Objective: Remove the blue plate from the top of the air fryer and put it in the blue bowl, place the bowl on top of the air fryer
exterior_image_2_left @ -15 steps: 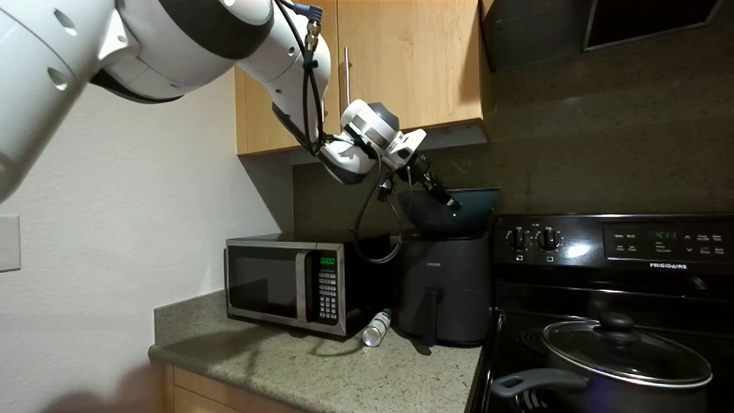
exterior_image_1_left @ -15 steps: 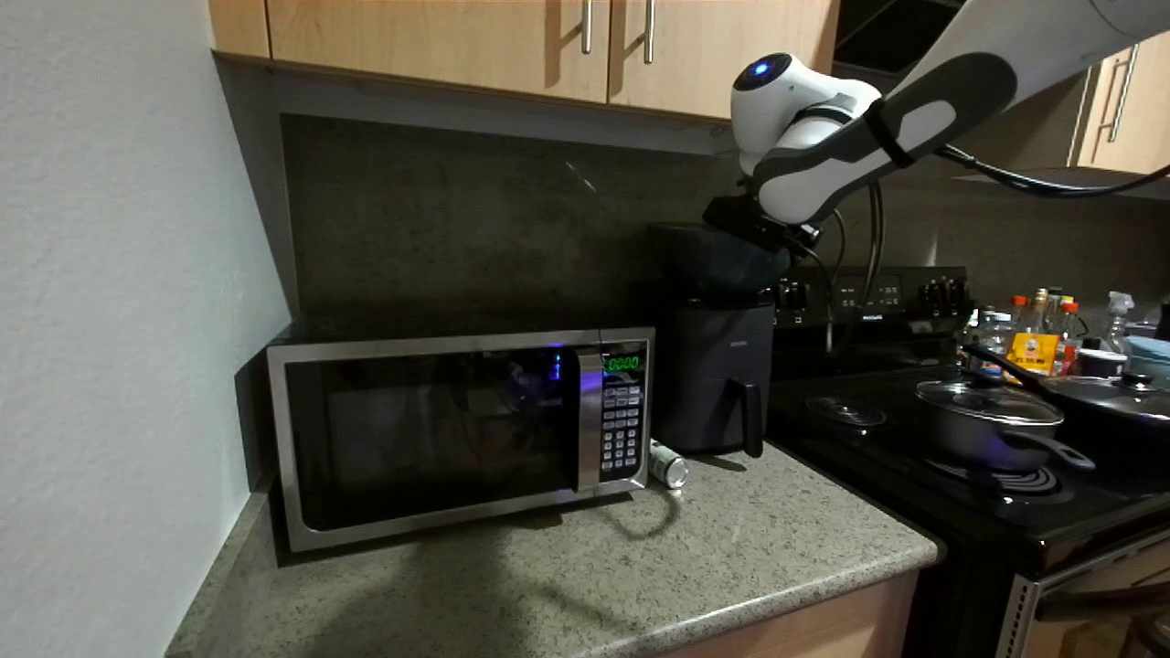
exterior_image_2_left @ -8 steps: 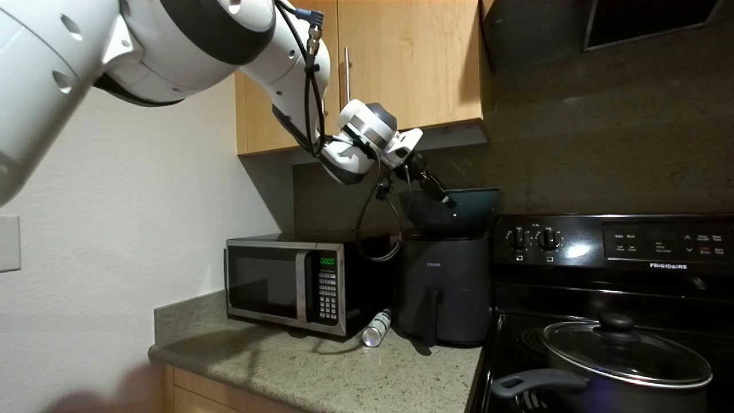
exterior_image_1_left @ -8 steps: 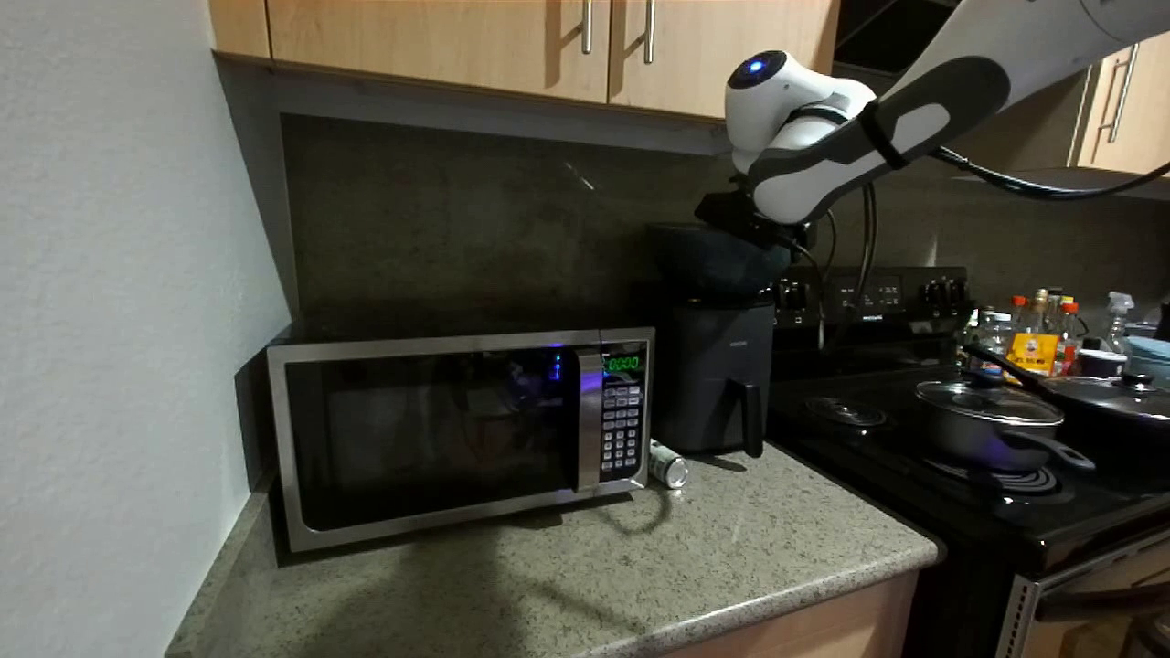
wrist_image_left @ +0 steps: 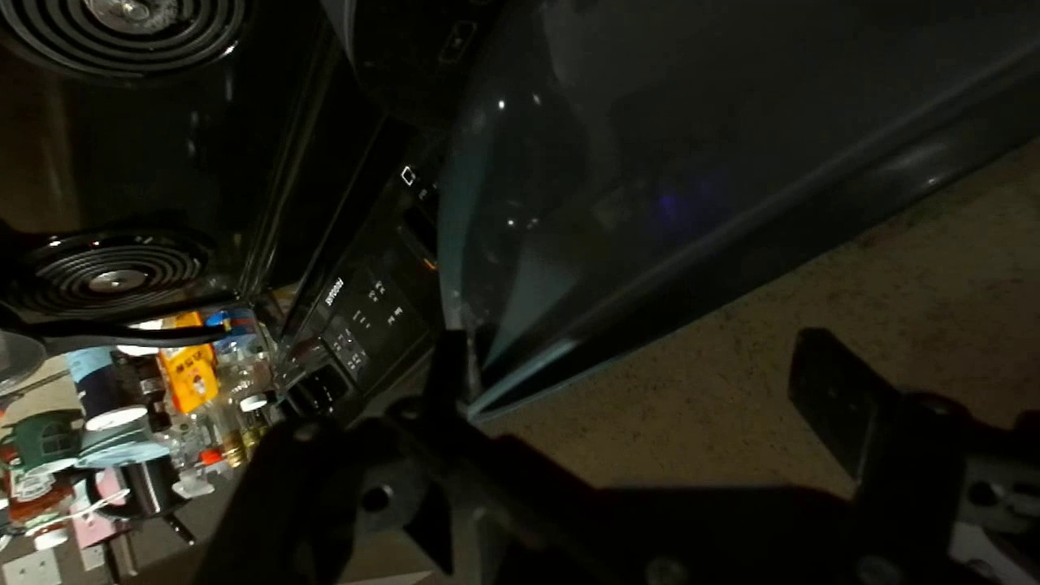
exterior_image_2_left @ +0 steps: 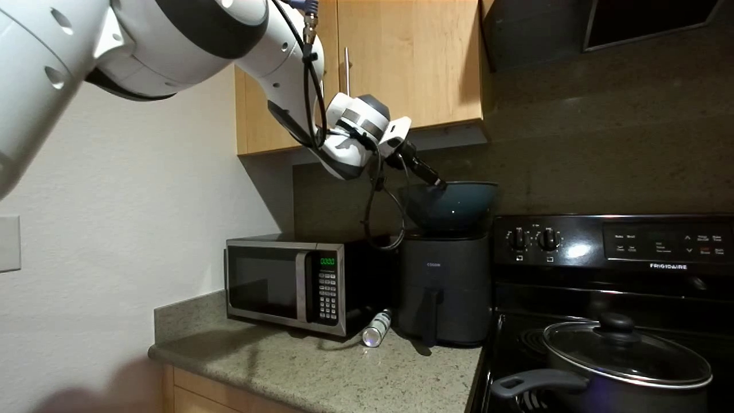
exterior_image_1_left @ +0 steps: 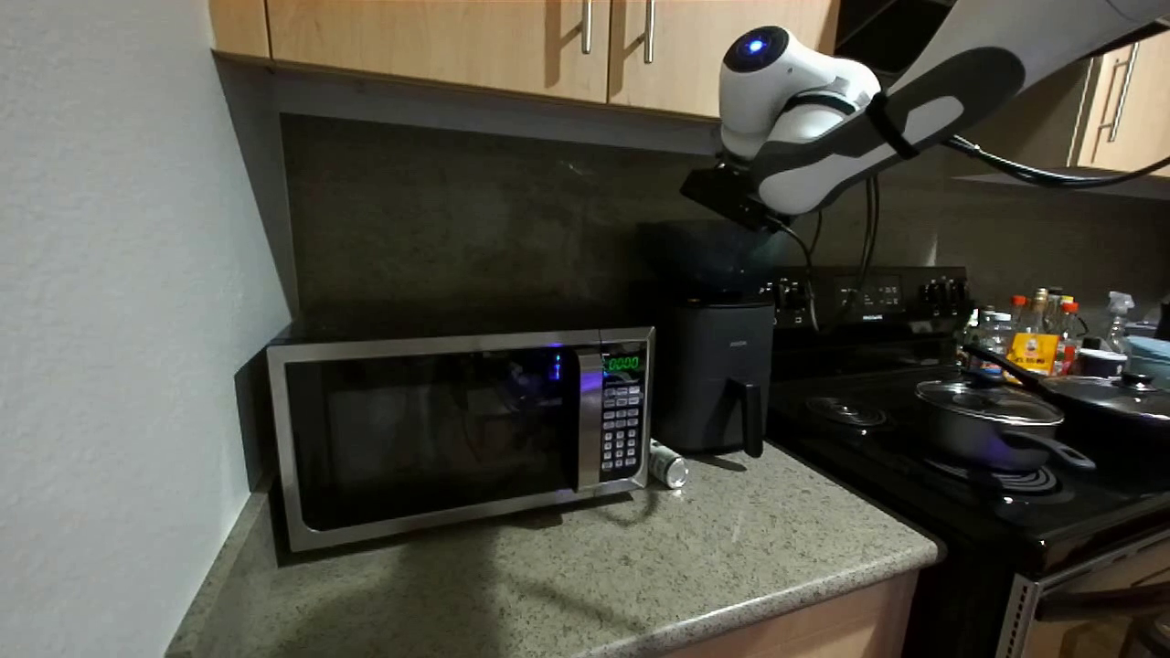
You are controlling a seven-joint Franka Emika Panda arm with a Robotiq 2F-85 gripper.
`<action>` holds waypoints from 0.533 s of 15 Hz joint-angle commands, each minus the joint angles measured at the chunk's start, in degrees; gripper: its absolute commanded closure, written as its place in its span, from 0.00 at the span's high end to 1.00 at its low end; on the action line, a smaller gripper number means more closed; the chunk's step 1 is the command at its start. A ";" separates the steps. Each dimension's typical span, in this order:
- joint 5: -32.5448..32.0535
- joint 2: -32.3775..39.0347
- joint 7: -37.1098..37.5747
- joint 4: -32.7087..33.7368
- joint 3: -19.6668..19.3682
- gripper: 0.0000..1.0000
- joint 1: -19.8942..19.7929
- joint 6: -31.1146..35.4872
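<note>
Wrist view: gripper (wrist_image_left: 632,357) spread wide, blue bowl (wrist_image_left: 691,171) toward its two o'clock. In both exterior views I see bowl upright atop air fryer (exterior_image_2_left: 447,281), microwave (exterior_image_2_left: 269,281) at nine o'clock.

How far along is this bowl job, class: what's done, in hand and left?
Done: the blue bowl sits on top of the air fryer in both exterior views. In hand: nothing looks gripped; the tool stands open near the bowl's rim in the wrist view. Left: probably just backing away, though I can't tell whether the blue plate is inside.
</note>
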 commanded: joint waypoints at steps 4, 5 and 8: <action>-1.27 -2.28 2.04 -1.43 -0.88 1.00 1.35 -1.90; -0.76 -2.46 0.84 -1.67 -0.62 1.00 1.26 -2.43; 2.53 -3.51 -4.67 -2.62 3.08 1.00 -0.78 -5.50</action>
